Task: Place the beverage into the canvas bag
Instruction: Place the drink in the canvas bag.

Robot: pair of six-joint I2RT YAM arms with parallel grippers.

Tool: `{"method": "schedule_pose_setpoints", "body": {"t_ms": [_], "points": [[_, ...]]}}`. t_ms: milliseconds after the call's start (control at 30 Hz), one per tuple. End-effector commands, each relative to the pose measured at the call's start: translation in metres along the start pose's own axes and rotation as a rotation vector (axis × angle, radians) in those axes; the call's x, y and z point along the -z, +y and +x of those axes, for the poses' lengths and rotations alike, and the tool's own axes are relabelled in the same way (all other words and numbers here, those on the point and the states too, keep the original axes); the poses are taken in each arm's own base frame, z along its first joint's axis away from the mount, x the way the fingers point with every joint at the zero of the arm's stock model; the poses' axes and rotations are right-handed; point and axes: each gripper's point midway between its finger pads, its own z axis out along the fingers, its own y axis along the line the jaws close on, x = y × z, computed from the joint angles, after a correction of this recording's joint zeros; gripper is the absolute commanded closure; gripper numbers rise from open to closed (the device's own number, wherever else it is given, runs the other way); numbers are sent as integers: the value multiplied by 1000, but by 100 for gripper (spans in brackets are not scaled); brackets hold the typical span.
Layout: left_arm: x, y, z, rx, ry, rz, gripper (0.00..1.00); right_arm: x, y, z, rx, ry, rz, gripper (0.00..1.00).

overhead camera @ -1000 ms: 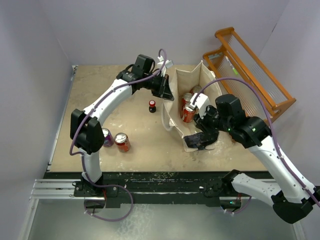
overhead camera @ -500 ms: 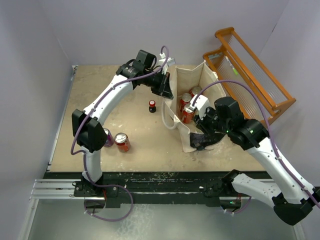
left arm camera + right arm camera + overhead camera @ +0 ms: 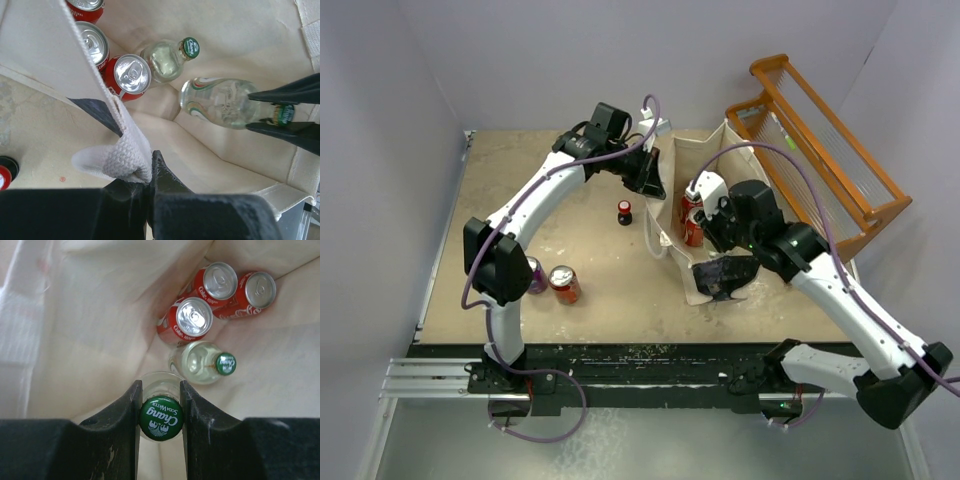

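Right gripper (image 3: 160,390) is closed narrow on the neck of the Chang soda water bottle (image 3: 160,416), just below the green cap. Over the last second the arm has carried it from the near end of the canvas bag (image 3: 75,330) further into the opening, beside a second glass bottle (image 3: 202,362) and three red Coca-Cola cans (image 3: 192,320). Left gripper (image 3: 150,170) is pinched fully on the bag's woven handle (image 3: 117,155) and has barely shifted, holding the mouth open. The beverage now sits within the bag walls; whether its base touches the bag floor cannot be told. Judged remaining: lower, release, withdraw.
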Motion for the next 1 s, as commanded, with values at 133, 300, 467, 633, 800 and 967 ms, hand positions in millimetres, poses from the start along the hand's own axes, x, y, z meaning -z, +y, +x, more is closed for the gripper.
{"method": "schedule_pose_setpoints", "body": {"t_ms": [133, 300, 467, 633, 800, 967], "points": [[24, -22, -34, -165, -131, 46, 100, -18, -49, -76, -53, -249, 196, 100], [25, -28, -36, -178, -147, 69, 100, -34, -52, -72, -48, -253, 207, 100], [30, -36, -41, -199, -169, 90, 100, -45, -49, -66, -55, -251, 188, 100], [32, -40, -41, -215, -180, 109, 100, -52, -33, -58, -68, -271, 117, 100], [33, -39, -43, -218, -187, 100, 100, -53, -14, -52, -74, -280, 26, 100], [33, -39, -44, -219, -192, 96, 100, -59, -9, -38, -93, -249, 16, 100]]}}
